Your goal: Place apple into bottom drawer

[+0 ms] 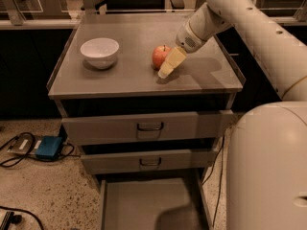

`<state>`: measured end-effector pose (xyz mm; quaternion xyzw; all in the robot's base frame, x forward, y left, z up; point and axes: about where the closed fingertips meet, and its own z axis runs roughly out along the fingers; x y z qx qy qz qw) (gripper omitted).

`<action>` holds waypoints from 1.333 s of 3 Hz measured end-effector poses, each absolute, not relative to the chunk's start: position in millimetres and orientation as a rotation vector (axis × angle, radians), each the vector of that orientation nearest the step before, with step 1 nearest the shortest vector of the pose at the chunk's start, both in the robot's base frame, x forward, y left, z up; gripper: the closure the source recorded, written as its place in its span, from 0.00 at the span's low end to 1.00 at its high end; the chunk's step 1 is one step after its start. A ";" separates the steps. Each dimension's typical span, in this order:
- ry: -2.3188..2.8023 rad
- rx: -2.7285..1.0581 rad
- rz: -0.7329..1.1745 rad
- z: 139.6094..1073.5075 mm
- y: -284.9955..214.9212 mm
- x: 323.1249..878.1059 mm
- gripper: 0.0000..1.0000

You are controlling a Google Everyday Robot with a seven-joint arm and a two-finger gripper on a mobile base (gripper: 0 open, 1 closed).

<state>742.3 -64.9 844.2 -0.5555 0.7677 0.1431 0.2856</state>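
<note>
Three drawers sit under the worktop, and only the bottom drawer is pulled far out. Its flat floor lies bare, so it looks ready to take something from above. The two upper drawers are pushed almost in, which keeps them out of the way of a drop into the lowest one.

The apple stands on the worktop, stem up, near the middle and a little toward the right. The white bowl is well apart from it on the left, so nothing crowds the approach from that side. The gripper is low at the apple's right front side, just beside it and seemingly touching it, with its tip down at the worktop surface. The arm reaches in from the back right, slanting down, probably because the base stands at the right of the cabinet. Whether the gripper is open or closed on the apple, I cannot tell. I cannot see that the apple is lifted.

In my judgement the step in hand is the grasp itself, and the carrying down to the drawer is not yet done.
</note>
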 end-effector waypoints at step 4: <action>2.053 -1.485 0.383 844.1 -64.8 742.3 0.73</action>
